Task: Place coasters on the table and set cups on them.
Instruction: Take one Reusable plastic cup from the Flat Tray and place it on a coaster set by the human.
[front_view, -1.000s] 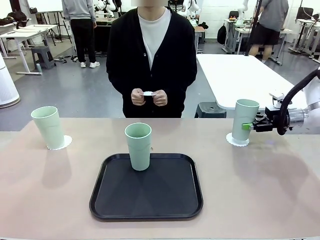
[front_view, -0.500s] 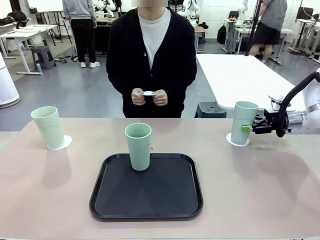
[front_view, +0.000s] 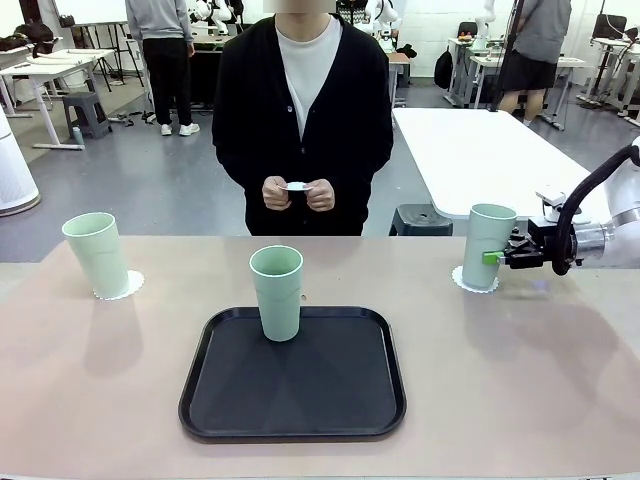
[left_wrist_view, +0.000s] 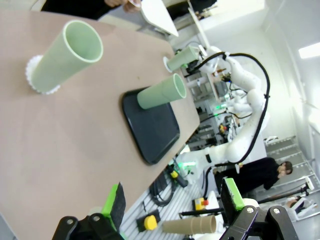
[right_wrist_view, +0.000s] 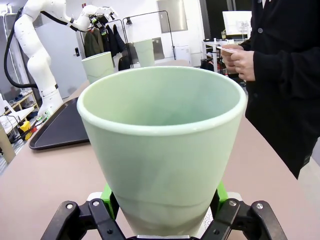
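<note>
1. Three pale green cups stand upright on a tan table (front_view: 560, 380). The left cup (front_view: 97, 255) sits on a white scalloped coaster (front_view: 124, 286). The middle cup (front_view: 277, 292) stands on a black tray (front_view: 300, 390) with no coaster under it. The right cup (front_view: 490, 245) is over a second coaster (front_view: 462, 277) near the table's far right.
2. The right gripper (front_view: 494, 257) reaches in level from the robot's right and clasps the right cup low on its wall. In the right wrist view a green pad presses each side of the cup and white coaster edge peeks out beneath it.
3. The relation that matters: the held cup's long axis is vertical, square to the gripper's fingers, and its base appears to rest on the coaster. The likely next move is to part the jaws and draw straight back toward the robot's right, without nudging the cup off its disc.
4. The left gripper (left_wrist_view: 173, 197) is spread wide and holds nothing. It hangs over the table's left part, with the left cup the nearest thing ahead of it.
5. A person (front_view: 300, 110) at the far side pinches the third coaster (front_view: 297, 186) between right hand (front_view: 275, 193) and left hand (front_view: 322, 195). The middle cup needs that coaster; it stands near the centre, and which arm is nearer cannot be told.
6. Compared with a second ago, the right cup and its gripper sit slightly lower, settled onto the coaster. The other cups, the tray and the person's hands are unchanged.
</note>
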